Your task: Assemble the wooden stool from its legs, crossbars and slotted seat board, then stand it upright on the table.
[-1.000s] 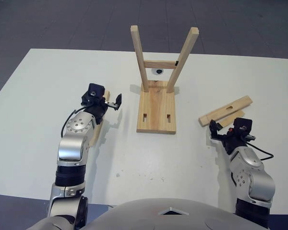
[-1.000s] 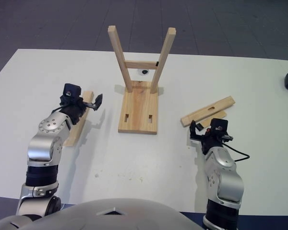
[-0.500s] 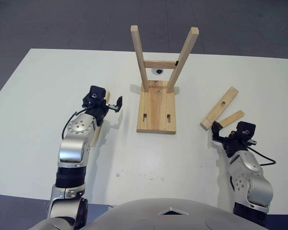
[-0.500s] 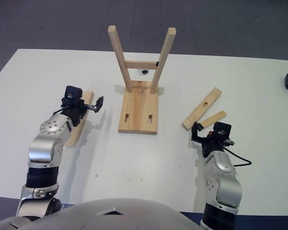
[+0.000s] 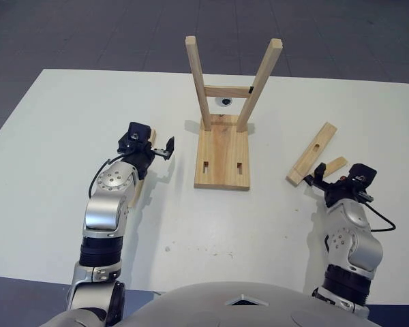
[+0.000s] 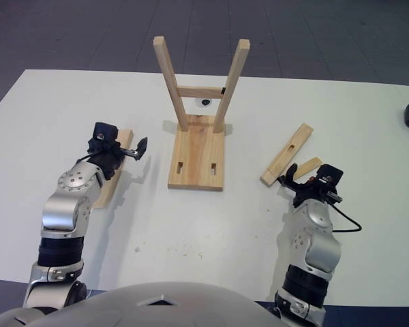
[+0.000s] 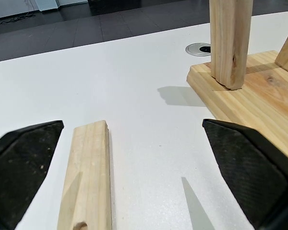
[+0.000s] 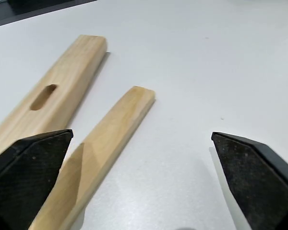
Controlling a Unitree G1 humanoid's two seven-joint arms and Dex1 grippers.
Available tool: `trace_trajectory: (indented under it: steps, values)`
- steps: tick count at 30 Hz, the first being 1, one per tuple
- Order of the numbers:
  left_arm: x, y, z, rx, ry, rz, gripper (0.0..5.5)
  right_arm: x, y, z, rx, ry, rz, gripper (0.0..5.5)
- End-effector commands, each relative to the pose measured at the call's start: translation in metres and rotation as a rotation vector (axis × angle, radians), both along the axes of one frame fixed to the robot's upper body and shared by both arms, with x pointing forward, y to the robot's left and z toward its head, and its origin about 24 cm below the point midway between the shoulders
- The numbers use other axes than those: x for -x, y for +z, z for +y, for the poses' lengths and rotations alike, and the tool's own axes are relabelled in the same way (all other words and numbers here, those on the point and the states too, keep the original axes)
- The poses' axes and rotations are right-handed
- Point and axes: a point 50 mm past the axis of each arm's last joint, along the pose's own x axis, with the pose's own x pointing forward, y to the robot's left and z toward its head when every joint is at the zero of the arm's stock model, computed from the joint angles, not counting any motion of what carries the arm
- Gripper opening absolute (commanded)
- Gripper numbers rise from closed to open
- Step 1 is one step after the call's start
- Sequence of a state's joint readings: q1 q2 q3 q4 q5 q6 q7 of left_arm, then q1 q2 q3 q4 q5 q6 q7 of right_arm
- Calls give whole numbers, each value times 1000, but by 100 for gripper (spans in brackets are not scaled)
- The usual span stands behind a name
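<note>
The seat board (image 5: 221, 160) lies flat at the middle of the tabletop (image 5: 68, 109), with two upright legs (image 5: 198, 82) and a fitted crossbar (image 5: 226, 90) at its far end; the two near slots are empty. The left end effector (image 7: 133, 124) hovers with fingers apart, holding nothing, over the end of a loose leg (image 7: 86, 177) that sits off-centre, close to one finger. The right end effector (image 8: 142, 135) is likewise spread and empty, low over a loose crossbar (image 8: 110, 139) with a slotted leg (image 8: 48, 96) just beside it. The step in hand appears to be pickup of the remaining parts. Centre each end effector across the chosen part's width before descent, so both pads meet the long faces squarely. On the right, a skewed approach is likely to push the slotted leg. Grip away from the end that must enter a slot, leaving it free for insertion
</note>
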State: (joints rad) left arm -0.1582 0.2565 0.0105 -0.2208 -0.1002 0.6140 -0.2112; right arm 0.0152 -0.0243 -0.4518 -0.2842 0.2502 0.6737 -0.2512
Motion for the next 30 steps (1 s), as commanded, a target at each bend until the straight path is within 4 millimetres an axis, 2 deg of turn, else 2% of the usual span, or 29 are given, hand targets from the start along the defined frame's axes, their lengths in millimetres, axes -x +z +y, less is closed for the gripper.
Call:
trace_trajectory:
  steps: [1,5,10,17,27,30]
  values:
    - [-3,3,1,-17,-6,-8,540,-1,-12,8,-54,39,111,539]
    - [-4,2,-1,-20,-10,-7,540,0,-17,10,-46,88,166,539]
    - [-3,1,-3,-15,-15,-7,540,-9,-9,9,-9,106,133,539]
    - [-2,0,-4,-12,-14,-4,540,-24,3,19,-17,138,79,539]
    - [1,-4,-1,-23,-5,16,540,-9,-13,30,-129,105,175,539]
    - [1,-5,-2,-22,-4,18,540,-6,-14,31,-121,94,193,498]
